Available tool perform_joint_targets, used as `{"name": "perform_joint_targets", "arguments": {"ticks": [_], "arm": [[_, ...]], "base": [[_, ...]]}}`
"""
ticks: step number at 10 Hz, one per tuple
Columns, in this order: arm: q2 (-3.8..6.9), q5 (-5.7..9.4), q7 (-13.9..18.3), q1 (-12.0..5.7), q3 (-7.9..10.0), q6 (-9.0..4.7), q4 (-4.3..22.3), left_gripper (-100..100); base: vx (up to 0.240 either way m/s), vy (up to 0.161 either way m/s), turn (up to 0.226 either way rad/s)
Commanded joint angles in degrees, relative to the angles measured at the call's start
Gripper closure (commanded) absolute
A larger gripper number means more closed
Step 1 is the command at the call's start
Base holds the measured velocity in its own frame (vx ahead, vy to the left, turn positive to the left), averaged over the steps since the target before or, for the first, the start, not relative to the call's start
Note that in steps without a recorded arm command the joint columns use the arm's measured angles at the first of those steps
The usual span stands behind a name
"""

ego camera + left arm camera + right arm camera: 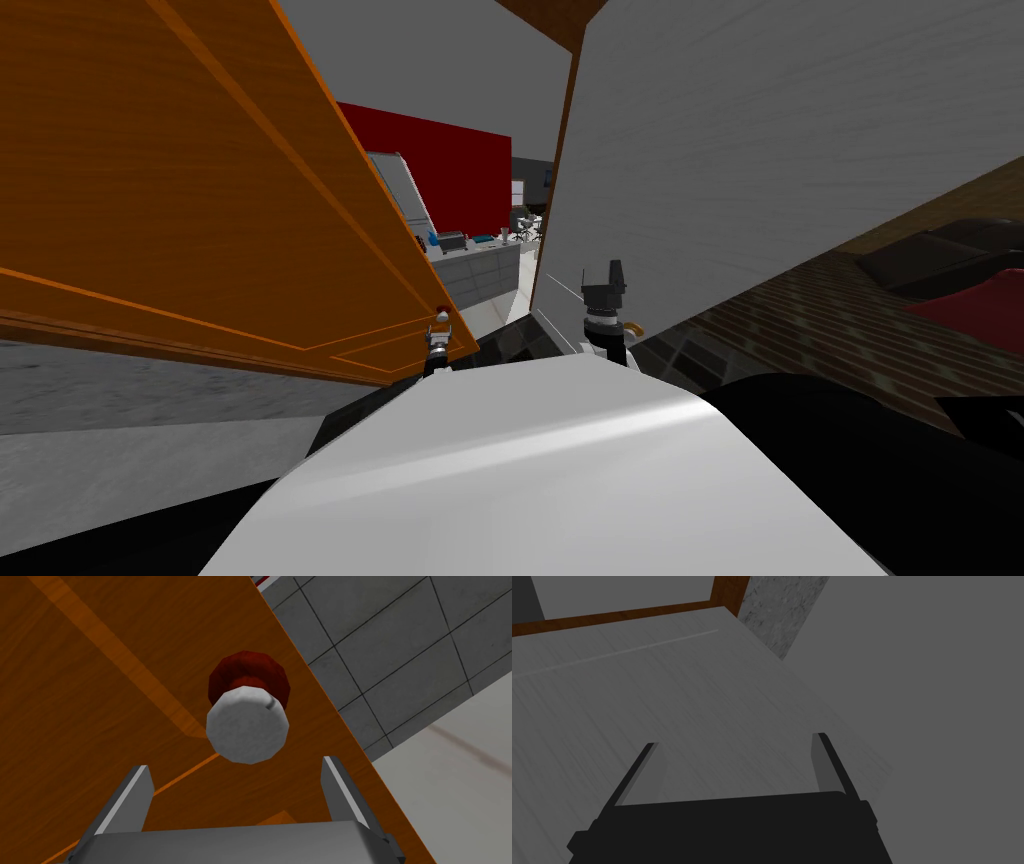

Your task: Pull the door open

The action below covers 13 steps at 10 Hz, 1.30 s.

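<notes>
Head view first: the orange door (200, 180) stands open on our left. Past its free edge there's a gap showing a red wall (450, 160) and a grey counter (480, 268). Our left gripper (438, 335) is right at that edge, by the knob (441, 312). The right gripper (608, 280) is held up just beside it, well clear of the door.

Left wrist view: the knob (248, 726) is a whitish ball on a dark red base. It sits just past the fingertips, lined up between them, and nothing touches it. The fingers (135, 791) are spread wide, so that hand is released.

Right wrist view: its fingers (824, 761) are apart too, with nothing between them.
</notes>
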Motion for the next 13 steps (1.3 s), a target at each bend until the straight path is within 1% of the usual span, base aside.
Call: {"name": "perform_joint_targets", "arguments": {"ticks": [1, 2, 3, 4, 5, 7, 8, 10, 11, 13], "arm": [[-0.2, 0.98, 2.9, -0.44, -0.65, 0.08, 0.2, -100], [-0.2, 0.98, 3.3, -0.44, -0.65, 0.08, 0.2, -100], [-0.43, 1.82, 5.6, -0.62, -1.17, 0.35, 0.0, -100], [-0.65, 2.64, 7.1, -0.8, -1.69, 0.63, -0.3, -100], [-0.65, 2.64, 8.0, -0.8, -1.69, 0.63, -0.3, -100], [-1.07, 4.21, 11.6, -1.14, -2.66, 1.14, -0.7, -100], [-1.07, 4.21, 12.5, -1.14, -2.66, 1.14, -0.7, -100], [-1.44, 5.61, 16.0, -1.45, -3.54, 1.61, -1.1, -100], [-1.44, 5.61, 16.7, -1.45, -3.54, 1.61, -1.1, -100], [-1.76, 6.79, 20.3, -1.71, -4.28, 2.0, -1.4, -100]], "base": [[-0.057, 0.017, -0.013], [-0.044, 0.009, -0.008], [-0.047, 0.008, -0.006], [-0.077, 0.012, -0.016], [-0.066, 0.008, -0.007], [-0.07, 0.019, -0.013], [-0.058, 0.013, -0.006], [-0.061, 0.015, -0.011], [-0.054, 0.007, -0.004], [-0.061, 0.012, -0.007]]}}
